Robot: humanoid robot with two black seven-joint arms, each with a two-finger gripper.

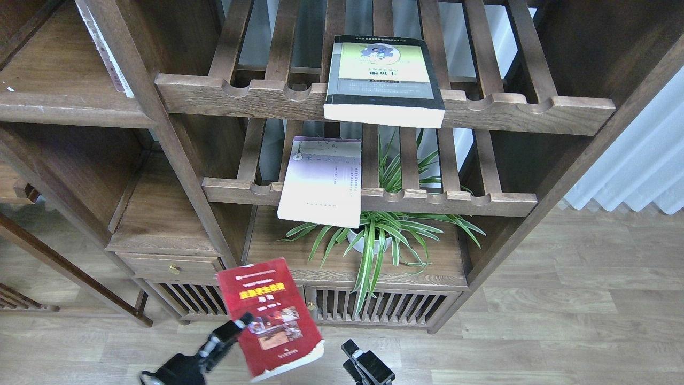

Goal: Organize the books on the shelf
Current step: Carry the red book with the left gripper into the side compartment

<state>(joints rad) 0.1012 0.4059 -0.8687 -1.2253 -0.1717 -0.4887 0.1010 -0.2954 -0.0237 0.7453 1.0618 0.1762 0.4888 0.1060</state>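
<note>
The red book [270, 315] with a yellow title is held in the air low in front of the bookcase, tilted. My left gripper [235, 327] is shut on its left edge. My right gripper [352, 350] is apart from the book, to its right, seen small and dark. The black-grey book [385, 80] with a yellow panel lies on the upper slatted rack. The pale lavender-white book [320, 182] lies on the lower slatted rack and overhangs its front rail. A solid dark-brown shelf [69, 109] with a rounded front edge is at the upper left.
A potted spider plant [379, 235] stands on the board under the racks. A lower solid board [160, 230] sits above a small drawer [171, 266]. A thin upright book [107, 51] leans at the upper left shelf's right end. White curtain [641, 166] at right, wood floor below.
</note>
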